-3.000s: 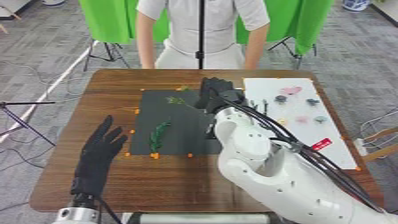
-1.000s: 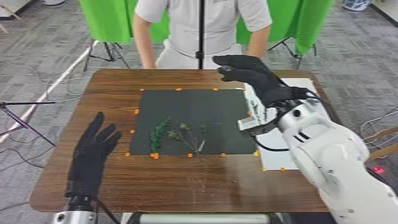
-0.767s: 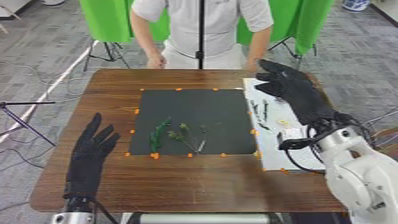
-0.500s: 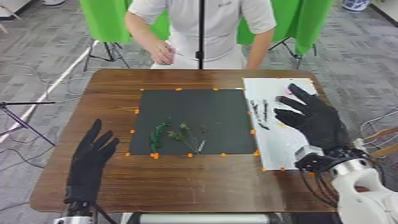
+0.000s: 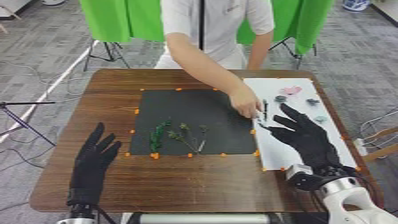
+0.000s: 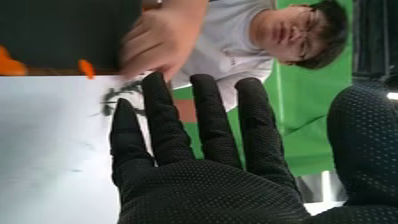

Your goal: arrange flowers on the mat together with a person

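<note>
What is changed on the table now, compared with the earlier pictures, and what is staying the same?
The person's hand has come from the far side to the dark sprigs on the white sheet. The right hand has left the dark mat and moved right, over the sheet. The left hand stays almost in place, open.

The head view looks forward and down from the near side, high enough to take in the table (image 5: 178, 185), the person (image 5: 182, 22) on the far side and the cloth (image 5: 115, 22) behind. The right wrist view looks past the right hand (image 5: 311, 145), close up, toward the far side. Both share that hand, the person, the cloth, the sheet (image 5: 274, 156) and part of the mat (image 5: 191, 110).
</note>
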Controlling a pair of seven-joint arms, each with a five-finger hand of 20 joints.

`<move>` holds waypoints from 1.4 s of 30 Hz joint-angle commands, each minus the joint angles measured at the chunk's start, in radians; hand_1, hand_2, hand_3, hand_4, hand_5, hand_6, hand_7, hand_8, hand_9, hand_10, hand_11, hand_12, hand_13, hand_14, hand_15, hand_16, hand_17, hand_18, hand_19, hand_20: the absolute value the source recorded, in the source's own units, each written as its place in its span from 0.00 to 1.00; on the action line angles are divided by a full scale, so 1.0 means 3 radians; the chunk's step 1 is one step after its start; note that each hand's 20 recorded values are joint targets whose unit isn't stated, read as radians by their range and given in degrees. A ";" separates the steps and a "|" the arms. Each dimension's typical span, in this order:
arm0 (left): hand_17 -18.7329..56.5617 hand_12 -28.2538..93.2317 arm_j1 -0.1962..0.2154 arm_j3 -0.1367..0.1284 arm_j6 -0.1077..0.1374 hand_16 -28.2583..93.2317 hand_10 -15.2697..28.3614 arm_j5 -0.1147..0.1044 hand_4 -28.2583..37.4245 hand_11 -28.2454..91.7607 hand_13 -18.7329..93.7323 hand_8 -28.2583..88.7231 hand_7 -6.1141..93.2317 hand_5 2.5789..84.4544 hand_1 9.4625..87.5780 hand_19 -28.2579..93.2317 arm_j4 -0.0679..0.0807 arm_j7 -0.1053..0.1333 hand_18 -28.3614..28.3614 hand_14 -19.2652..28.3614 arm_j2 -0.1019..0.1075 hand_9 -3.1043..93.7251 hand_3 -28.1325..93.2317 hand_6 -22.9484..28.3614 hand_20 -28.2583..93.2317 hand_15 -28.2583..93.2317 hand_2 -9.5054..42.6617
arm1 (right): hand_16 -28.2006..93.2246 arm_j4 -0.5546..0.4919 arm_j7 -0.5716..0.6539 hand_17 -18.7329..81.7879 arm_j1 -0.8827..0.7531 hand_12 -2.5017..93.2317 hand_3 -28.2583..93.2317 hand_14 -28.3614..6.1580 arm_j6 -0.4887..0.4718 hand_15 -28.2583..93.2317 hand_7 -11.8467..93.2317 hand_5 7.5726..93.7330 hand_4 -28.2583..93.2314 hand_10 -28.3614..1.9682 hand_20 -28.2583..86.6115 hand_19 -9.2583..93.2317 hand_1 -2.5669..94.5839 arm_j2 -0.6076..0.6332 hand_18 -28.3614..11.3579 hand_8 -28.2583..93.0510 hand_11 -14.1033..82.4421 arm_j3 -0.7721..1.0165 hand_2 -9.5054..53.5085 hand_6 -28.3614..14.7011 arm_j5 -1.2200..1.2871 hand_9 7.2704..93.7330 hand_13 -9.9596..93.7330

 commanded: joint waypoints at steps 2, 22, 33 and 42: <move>0.09 0.34 0.0018 0.0021 -0.0027 0.23 0.64 0.0011 0.00 0.31 0.36 0.16 0.18 0.27 0.12 0.58 0.0018 -0.0033 0.90 0.78 -0.0007 0.32 0.86 0.41 0.28 0.42 0.26 | 0.48 -0.0030 -0.0068 0.20 -0.0111 0.20 0.79 0.25 -0.0103 0.32 0.20 0.34 0.02 0.53 0.42 0.35 0.22 0.0025 0.17 0.16 0.19 0.0160 0.31 0.73 0.0006 0.39 0.40; 0.09 0.34 0.0020 0.0026 -0.0024 0.22 0.64 -0.0011 0.00 0.31 0.36 0.16 0.18 0.27 0.12 0.58 0.0018 0.0000 0.90 0.78 0.0007 0.32 0.86 0.41 0.28 0.42 0.26 | 0.48 -0.0027 -0.0011 0.20 0.0014 0.20 0.79 0.25 -0.0069 0.28 0.20 0.34 0.02 0.56 0.40 0.33 0.21 0.0084 0.14 0.16 0.19 0.0068 0.30 0.74 0.0007 0.38 0.37; 0.09 0.34 0.0011 0.0034 -0.0018 0.22 0.64 -0.0010 0.00 0.31 0.36 0.16 0.18 0.27 0.13 0.58 0.0020 -0.0005 0.90 0.79 0.0023 0.32 0.86 0.42 0.28 0.42 0.27 | 0.49 -0.0026 0.0002 0.20 0.0007 0.20 0.79 0.25 -0.0119 0.28 0.20 0.34 0.02 0.56 0.40 0.33 0.21 0.0060 0.14 0.16 0.19 0.0091 0.30 0.74 -0.0013 0.38 0.38; 0.09 0.34 0.0008 0.0037 -0.0031 0.22 0.64 -0.0004 0.00 0.32 0.36 0.16 0.18 0.26 0.13 0.58 0.0022 -0.0018 0.90 0.78 0.0024 0.32 0.86 0.42 0.28 0.42 0.27 | 0.50 -0.0035 0.0030 0.20 -0.0024 0.20 0.79 0.25 -0.0152 0.28 0.20 0.34 0.02 0.56 0.41 0.33 0.22 0.0040 0.14 0.16 0.19 0.0138 0.29 0.74 -0.0040 0.38 0.39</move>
